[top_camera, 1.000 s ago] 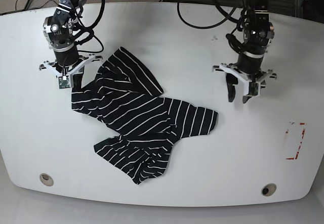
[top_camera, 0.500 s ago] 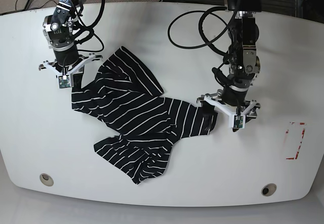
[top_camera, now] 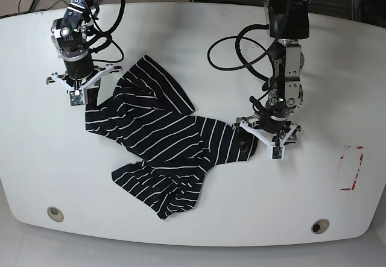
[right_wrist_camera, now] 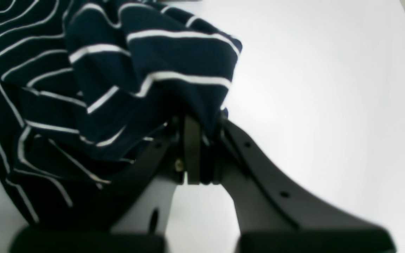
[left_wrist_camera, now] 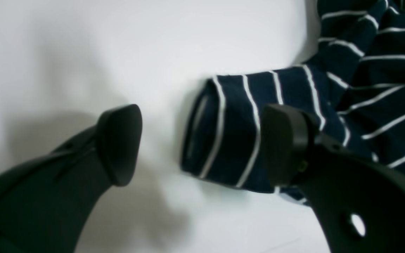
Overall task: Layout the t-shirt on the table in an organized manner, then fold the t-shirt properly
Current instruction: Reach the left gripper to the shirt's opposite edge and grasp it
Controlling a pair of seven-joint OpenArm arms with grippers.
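T-shirt [top_camera: 169, 146]: crumpled on tabletop [top_camera: 199, 50].
Left gripper [left_wrist_camera: 202, 140]: jaws spread wide, straddling a sleeve end.
Right gripper [right_wrist_camera: 192, 154]: jaws clamped on t-shirt fabric.

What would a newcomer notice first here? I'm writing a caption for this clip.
The crumpled black white-striped fabric t-shirt sprawls across the middle of the glossy white table. The right gripper is shut on the shirt's far corner, at the left of the base view. The left gripper stands open astride the sleeve end at the opposite side.
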